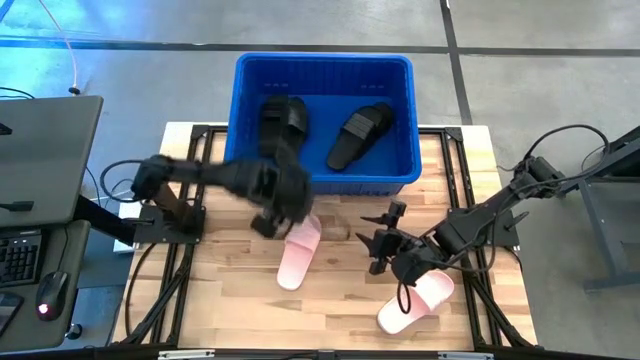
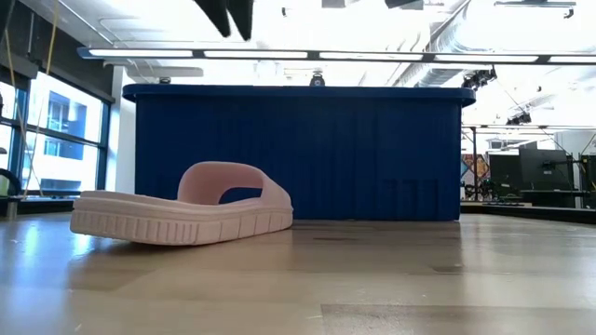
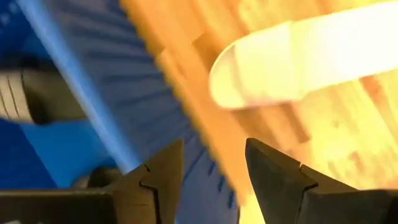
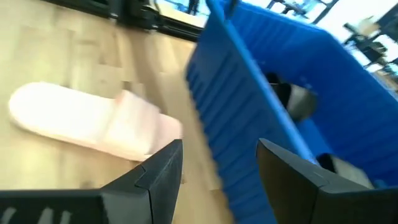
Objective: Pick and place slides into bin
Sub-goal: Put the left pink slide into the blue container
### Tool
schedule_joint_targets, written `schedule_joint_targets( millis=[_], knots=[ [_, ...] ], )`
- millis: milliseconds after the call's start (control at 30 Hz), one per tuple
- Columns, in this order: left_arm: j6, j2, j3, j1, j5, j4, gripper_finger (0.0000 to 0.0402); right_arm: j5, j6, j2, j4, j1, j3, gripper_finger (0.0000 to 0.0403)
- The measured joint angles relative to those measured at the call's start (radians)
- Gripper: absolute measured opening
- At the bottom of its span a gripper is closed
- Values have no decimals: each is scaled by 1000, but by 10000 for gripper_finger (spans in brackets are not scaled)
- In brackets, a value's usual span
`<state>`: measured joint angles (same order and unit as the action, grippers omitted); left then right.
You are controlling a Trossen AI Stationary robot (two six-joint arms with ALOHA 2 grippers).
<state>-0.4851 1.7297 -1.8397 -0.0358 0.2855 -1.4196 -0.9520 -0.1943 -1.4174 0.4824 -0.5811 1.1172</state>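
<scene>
1. Now, left gripper [image 1: 285,205] hangs over the bin's [image 1: 325,185] near rim; fingers [image 3: 163,171] apart, nothing between them.
2. One pink slide [image 1: 298,252] lies on the table [image 1: 235,290] just past those fingertips.
3. Right gripper [image 1: 383,243] fingers [image 4: 163,163] spread, empty; second pink slide [image 1: 415,300] lies behind them, under the wrist.
4. Two black slides [image 1: 360,135] lie in the bin.

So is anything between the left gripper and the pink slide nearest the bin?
Nothing visible. The left gripper is open and empty above the table beside that pink slide, with only bare wood between them. The bin is just behind.
</scene>
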Motion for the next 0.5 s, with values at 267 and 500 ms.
schedule_joint_targets(
  millis=[267, 500],
  knots=[
    [136, -6, 257, -289, 163, 251, 161, 143, -229, 0, 79, -82, 0, 197],
    [315, -5, 417, -424, 227, 429, 161, 444, -741, -52, 337, -123, 0, 197]
  ],
)
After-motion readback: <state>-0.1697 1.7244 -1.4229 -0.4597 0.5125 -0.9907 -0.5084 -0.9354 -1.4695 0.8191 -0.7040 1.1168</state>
